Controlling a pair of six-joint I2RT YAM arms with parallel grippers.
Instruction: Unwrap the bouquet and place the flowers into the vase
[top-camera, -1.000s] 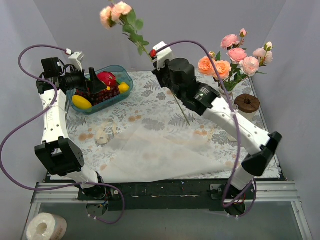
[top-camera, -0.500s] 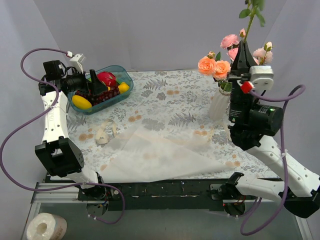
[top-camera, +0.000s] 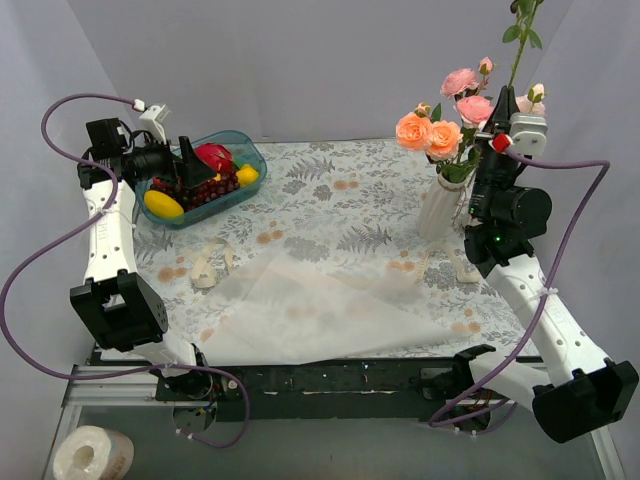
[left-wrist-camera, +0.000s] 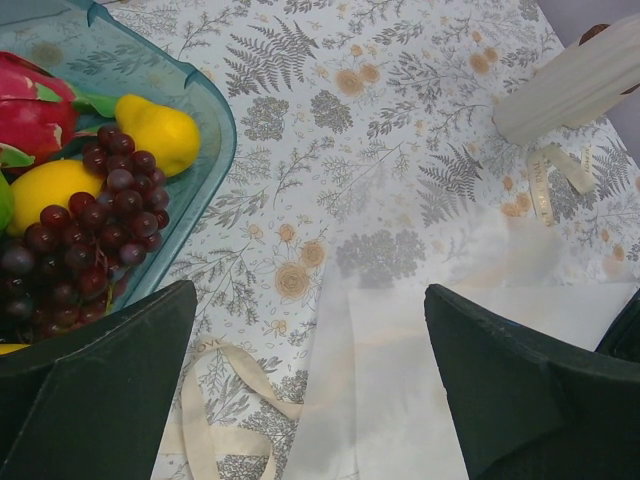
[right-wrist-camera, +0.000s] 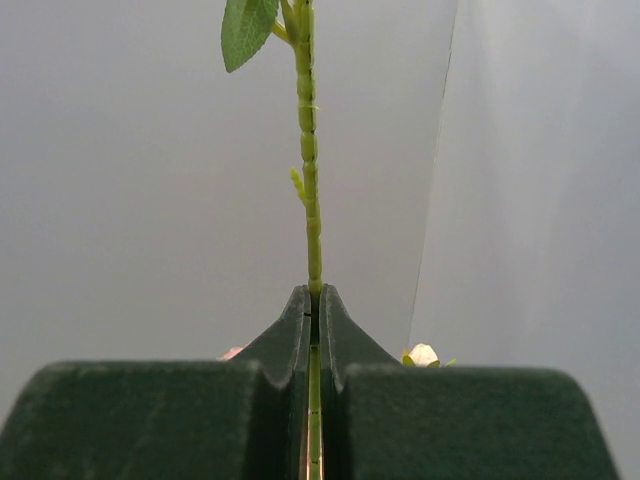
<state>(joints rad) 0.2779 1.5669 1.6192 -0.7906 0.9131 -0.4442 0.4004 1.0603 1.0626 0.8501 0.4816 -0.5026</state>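
Your right gripper (right-wrist-camera: 313, 305) is pinched tight on a thin flower stem (right-wrist-camera: 311, 200), likely light and bendy, upright near the vase (top-camera: 438, 208); left gripper (left-wrist-camera: 308, 330) gapes empty; keep hold low

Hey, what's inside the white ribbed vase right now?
Peach and pink roses with green leaves stand in the white ribbed vase. Its opaque wall hides their stems, and the right hand, shut on another green stem, blocks the bunch's right side.
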